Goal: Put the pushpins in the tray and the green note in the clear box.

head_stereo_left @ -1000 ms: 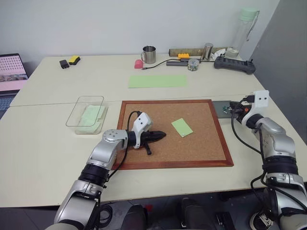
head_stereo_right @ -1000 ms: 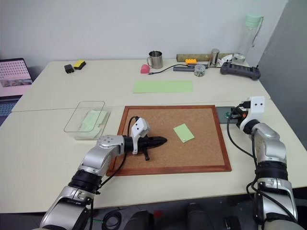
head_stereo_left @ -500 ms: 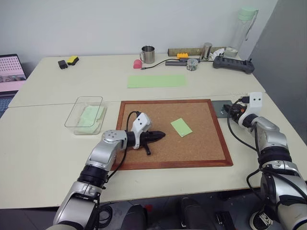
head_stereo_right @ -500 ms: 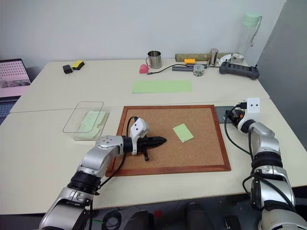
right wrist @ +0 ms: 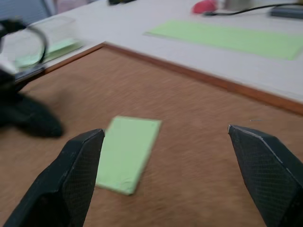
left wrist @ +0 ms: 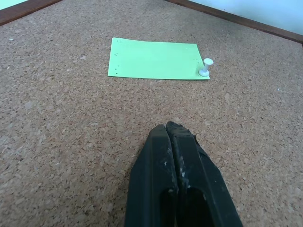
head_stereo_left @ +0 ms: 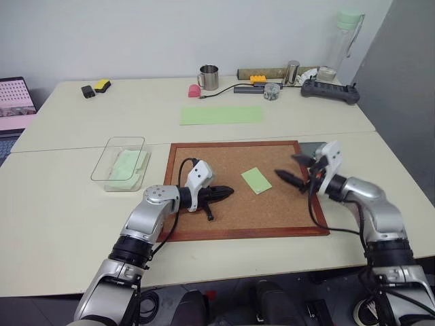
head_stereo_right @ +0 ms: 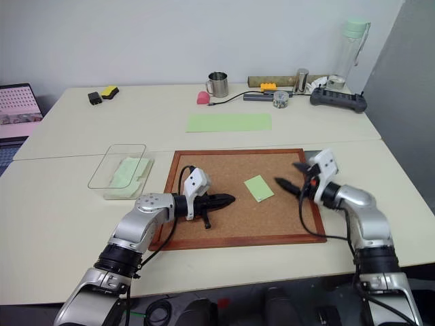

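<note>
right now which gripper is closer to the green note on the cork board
Right, narrowly. The right gripper hangs open just off the green note on its right side; the left gripper, shut, hovers over the board a little farther off on the note's left.

1. I count 1 green note (head_stereo_left: 256, 180) on 1 cork board (head_stereo_left: 272, 210).
2. 1 white pushpin (left wrist: 206, 67) visible.
3. 1 clear box (head_stereo_left: 124, 163).
4. 2 grippers: left (head_stereo_left: 228, 191), right (head_stereo_left: 293, 168).

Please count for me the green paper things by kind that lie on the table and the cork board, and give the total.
Green note on the cork board, held by a white pushpin: 1
Long green sheet on the table: 1
Green paper inside the clear box: 1
Total: 3
</note>
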{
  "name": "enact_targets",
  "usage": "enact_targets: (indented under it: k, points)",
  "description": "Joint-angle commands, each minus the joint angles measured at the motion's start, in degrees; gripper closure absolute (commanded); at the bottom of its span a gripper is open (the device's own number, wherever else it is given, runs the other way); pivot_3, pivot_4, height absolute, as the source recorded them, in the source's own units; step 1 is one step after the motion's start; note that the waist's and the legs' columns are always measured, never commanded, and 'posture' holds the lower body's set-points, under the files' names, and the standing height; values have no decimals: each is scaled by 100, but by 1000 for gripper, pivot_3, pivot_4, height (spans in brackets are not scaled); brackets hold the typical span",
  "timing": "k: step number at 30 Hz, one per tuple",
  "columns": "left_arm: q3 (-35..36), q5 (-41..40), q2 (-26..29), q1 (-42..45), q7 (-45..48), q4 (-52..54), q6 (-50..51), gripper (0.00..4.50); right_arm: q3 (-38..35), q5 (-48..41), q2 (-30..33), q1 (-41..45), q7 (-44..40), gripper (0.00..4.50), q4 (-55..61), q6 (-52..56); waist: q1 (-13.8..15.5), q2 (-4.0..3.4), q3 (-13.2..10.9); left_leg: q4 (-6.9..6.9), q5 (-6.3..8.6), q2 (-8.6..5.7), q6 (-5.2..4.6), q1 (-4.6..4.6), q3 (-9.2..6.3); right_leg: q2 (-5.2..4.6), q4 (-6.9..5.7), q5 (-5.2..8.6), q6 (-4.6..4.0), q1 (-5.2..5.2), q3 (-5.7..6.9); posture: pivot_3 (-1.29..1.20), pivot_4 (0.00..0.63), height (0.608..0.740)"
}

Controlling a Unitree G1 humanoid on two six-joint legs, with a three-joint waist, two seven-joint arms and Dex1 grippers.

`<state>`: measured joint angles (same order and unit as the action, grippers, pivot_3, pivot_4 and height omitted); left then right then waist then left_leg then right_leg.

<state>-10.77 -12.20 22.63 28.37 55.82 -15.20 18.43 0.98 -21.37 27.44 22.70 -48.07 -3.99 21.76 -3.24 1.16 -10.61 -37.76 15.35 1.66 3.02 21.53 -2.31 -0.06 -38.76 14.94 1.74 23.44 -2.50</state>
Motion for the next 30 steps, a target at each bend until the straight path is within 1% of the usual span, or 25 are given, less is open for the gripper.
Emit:
enact_targets:
  k: [1, 5, 12, 13, 15, 17, 22, 24, 25, 27, 28, 29, 30]
  points:
    - [-84, 175, 92, -106, -39, -244, 165, 4500, 272, 86, -153, -142, 41, 120, 536, -9, 1, 0, 0, 0, 0, 0, 0, 0, -1, 0, 0, 0, 0, 0, 2, 0, 150, 740]
    - [-87, 173, 90, -100, -43, -240, 173, 4500, 510, 260, -327, -195, 87, 120, 514, -124, 4, 0, 0, 0, 0, 0, 0, 0, -5, 1, 0, 0, 0, 0, 6, 0, 150, 740]
    - [-72, 165, 101, -123, -64, -200, 191, 4500, 803, 636, -616, -119, 214, 120, 134, -399, 5, 0, 0, 0, 0, 0, 0, -1, -5, 1, 1, 0, 0, 0, 6, 0, 150, 740]
    - [-65, 164, 107, -128, -70, -191, 193, 4500, 817, 664, -645, -117, 223, 302, 91, -441, 7, 0, 0, 0, 0, 0, 0, -1, -6, 1, 1, 0, 0, 0, 7, 0, 150, 740]
    - [-52, 162, 121, -140, -76, -174, 197, 4500, 811, 689, -682, -119, 230, 495, 44, -492, 7, 0, 0, 0, 0, 0, 0, 0, -5, 1, 1, 0, -1, 0, 6, 0, 150, 740]
    - [-43, 157, 131, -158, -77, -155, 203, 4500, 807, 709, -687, -138, 202, 942, 9, -542, 6, 0, 0, 0, 0, 0, 0, 0, -5, 1, 1, 0, 0, 0, 5, 0, 150, 740]
    - [-36, 153, 136, -179, -81, -137, 211, 4500, 800, 720, -666, -162, 177, 1866, -66, -602, 5, 0, 0, 0, 0, 0, 0, 0, -5, 1, 1, 0, -1, 0, 6, 0, 150, 740]
    - [-38, 156, 134, -179, -85, -136, 208, 4500, 792, 729, -659, -163, 195, 2340, -84, -622, 5, 0, 0, 0, 0, 0, 0, 0, -5, 1, 1, 0, -1, 0, 6, 0, 150, 740]
    - [-38, 158, 134, -179, -85, -136, 205, 4500, 790, 737, -656, -165, 200, 2447, -95, -637, 5, 0, 0, 0, 0, 0, 0, 0, -5, 1, 1, 0, -1, 0, 6, 0, 150, 740]
    - [-41, 160, 134, -176, -83, -138, 201, 4500, 804, 777, -635, -170, 205, 2872, -121, -682, 5, 0, 0, 0, 0, 1, 0, 0, -5, 1, 1, 0, -1, 0, 6, 0, 150, 740]
    - [-42, 161, 135, -174, -82, -139, 200, 4500, 812, 797, -625, -173, 203, 2986, -133, -701, 4, 0, 0, 0, 0, 0, 0, 0, -5, 1, 1, 0, -1, 0, 6, 0, 150, 740]
    - [-45, 162, 131, -165, -81, -145, 201, 4500, 806, 804, -622, -173, 202, 3242, -150, -712, 5, 0, 0, 0, 0, 0, 0, 0, -5, 1, 1, 0, -1, 0, 6, 0, 150, 740]
    - [-47, 163, 128, -157, -79, -152, 201, 4500, 797, 804, -624, -172, 202, 3373, -164, -723, 5, 0, 0, 0, 0, 0, 0, 0, -5, 1, 1, 0, -1, 0, 6, 0, 150, 740]
